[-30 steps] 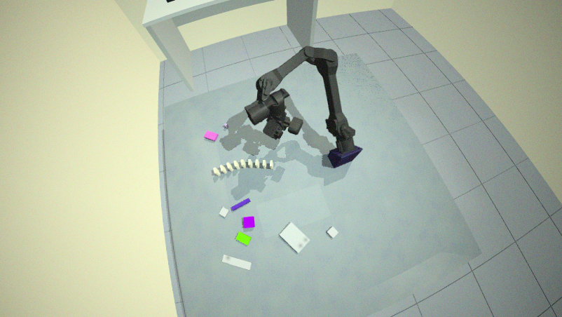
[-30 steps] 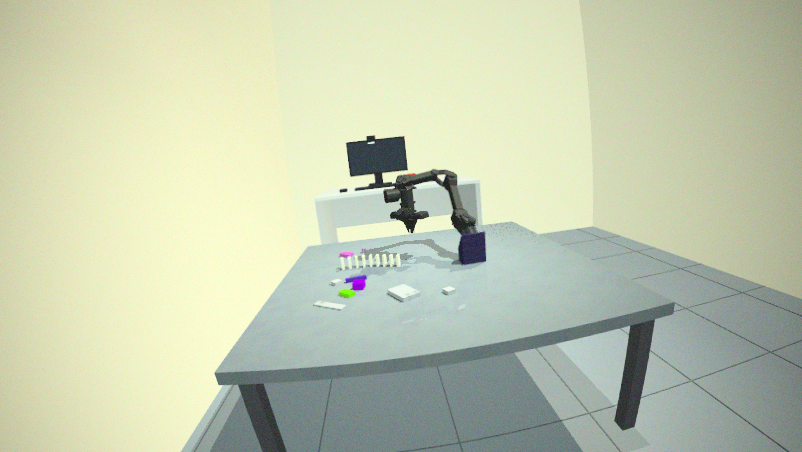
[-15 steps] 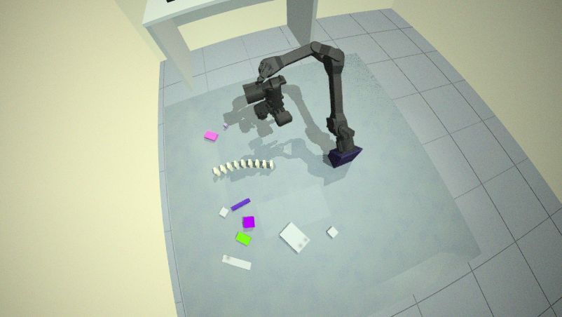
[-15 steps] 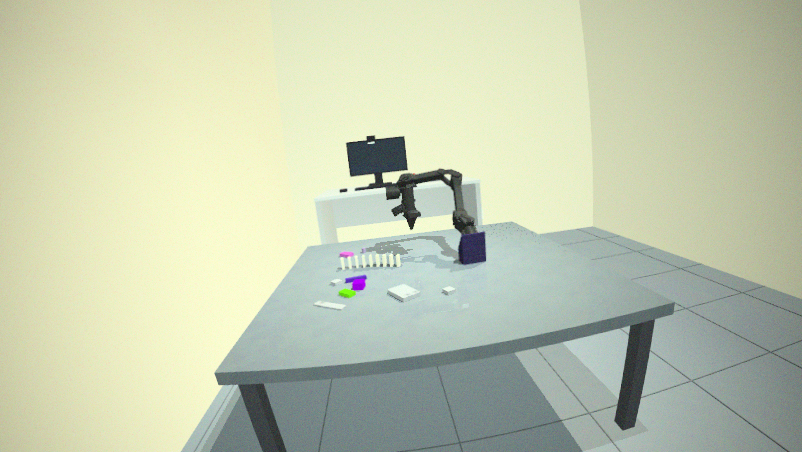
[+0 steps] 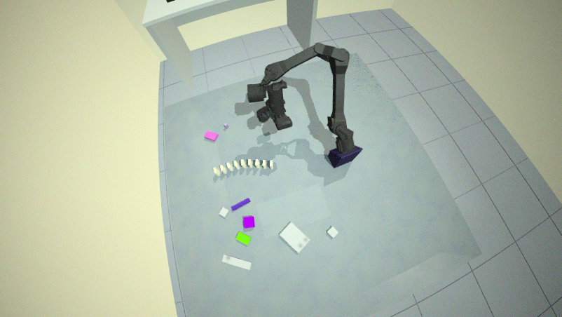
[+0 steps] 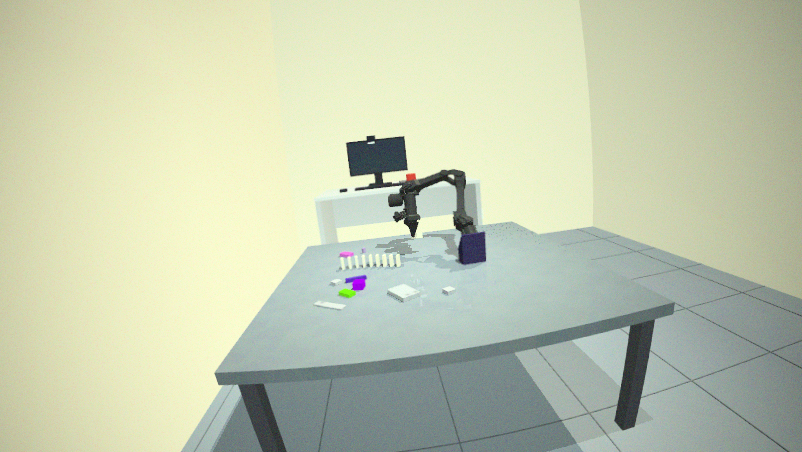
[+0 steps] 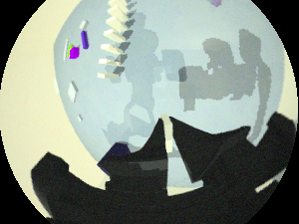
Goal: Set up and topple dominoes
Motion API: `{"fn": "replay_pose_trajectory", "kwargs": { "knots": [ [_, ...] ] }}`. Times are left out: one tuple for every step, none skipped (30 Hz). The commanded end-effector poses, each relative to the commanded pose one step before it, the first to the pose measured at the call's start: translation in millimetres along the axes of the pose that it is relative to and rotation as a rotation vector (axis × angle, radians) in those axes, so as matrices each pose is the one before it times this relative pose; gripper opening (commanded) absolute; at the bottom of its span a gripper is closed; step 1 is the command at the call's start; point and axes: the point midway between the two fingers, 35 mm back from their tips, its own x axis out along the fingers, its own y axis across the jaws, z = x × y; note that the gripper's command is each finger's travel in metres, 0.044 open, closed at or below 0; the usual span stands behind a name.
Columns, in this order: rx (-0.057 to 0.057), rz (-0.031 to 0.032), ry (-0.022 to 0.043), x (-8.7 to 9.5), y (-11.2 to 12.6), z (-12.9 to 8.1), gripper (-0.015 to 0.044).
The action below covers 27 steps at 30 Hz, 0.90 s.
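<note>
A row of several cream dominoes [image 5: 243, 165] stands upright left of the middle of the table; it also shows in the exterior view [image 6: 370, 260] and in the wrist view [image 7: 116, 35]. My gripper [image 5: 283, 123] hangs in the air behind the row's right end, well above the table and apart from the row. It points down in the exterior view [image 6: 413, 232]. In the wrist view the gripper [image 7: 170, 128] is shut on a thin cream piece, a domino [image 7: 173, 139], mostly hidden by the fingers.
A pink tile [image 5: 211, 135] and a small lilac cube [image 5: 225, 125] lie behind the row. In front lie a purple bar [image 5: 240, 204], a magenta block [image 5: 248, 221], a green block [image 5: 243, 238], a white slab [image 5: 293, 237] and small white pieces. The arm's base [image 5: 344, 154] stands right of the row.
</note>
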Motion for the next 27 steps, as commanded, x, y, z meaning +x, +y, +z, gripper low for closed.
{"fn": "replay_pose_trajectory", "kwargs": {
  "knots": [
    [0.0264, 0.08062, -0.04455, 10.88, 4.73, 0.61, 0.0025],
    [0.0065, 0.01786, -0.01284, 2.29, 0.68, 0.40, 0.0025],
    [0.0063, 0.01735, -0.01346, 2.21, 0.58, 0.43, 0.0025],
    [0.0061, 0.01684, -0.01406, 2.13, 0.47, 0.46, 0.0025],
    [0.0058, 0.01632, -0.01465, 2.05, 0.37, 0.48, 0.0025],
    [0.0055, 0.01579, -0.01521, 1.96, 0.27, 0.51, 0.0025],
    [0.0052, 0.01525, -0.01576, 1.88, 0.18, 0.53, 0.0025],
    [0.0049, 0.01470, -0.01629, 1.79, 0.08, 0.55, 0.0025],
    [0.0046, 0.01415, -0.01680, 1.71, -0.01, 0.57, 0.0025],
    [0.0043, 0.01360, -0.01730, 1.62, -0.09, 0.59, 0.0025],
    [0.0039, 0.01303, -0.01777, 1.53, -0.18, 0.60, 0.0025],
    [0.0036, 0.01247, -0.01822, 1.44, -0.26, 0.61, 0.0025],
    [0.0032, 0.01190, -0.01866, 1.35, -0.34, 0.62, 0.0025],
    [0.0033, 0.01150, -0.01921, 1.30, -0.39, 0.71, 0.0025],
    [0.0029, 0.01094, -0.01960, 1.21, -0.47, 0.71, 0.0025],
    [0.0025, 0.01037, -0.01997, 1.11, -0.54, 0.72, 0.0025],
    [0.0021, 0.00980, -0.02032, 1.02, -0.61, 0.72, 0.0025],
    [0.0016, 0.00924, -0.02064, 0.92, -0.67, 0.72, 0.0025],
    [0.0012, 0.00867, -0.02095, 0.83, -0.74, 0.72, 0.0025],
    [0.0007, 0.00811, -0.02123, 0.73, -0.79, 0.72, 0.0025],
    [0.0003, 0.00755, -0.02149, 0.63, -0.85, 0.72, 0.0025],
    [-0.0002, 0.00700, -0.02173, 0.53, -0.90, 0.71, 0.0025],
    [-0.0007, 0.00645, -0.02195, 0.44, -0.94, 0.71, 0.0025],
    [-0.0004, 0.00561, -0.02162, 0.32, -1.04, 0.62, 0.0025],
    [-0.0009, 0.00510, -0.02179, 0.23, -1.08, 0.62, 0.0025],
    [-0.0014, 0.00459, -0.02193, 0.13, -1.11, 0.61, 0.0025],
    [-0.0019, 0.00409, -0.02206, 0.04, -1.14, 0.60, 0.0025]
  ]
}}
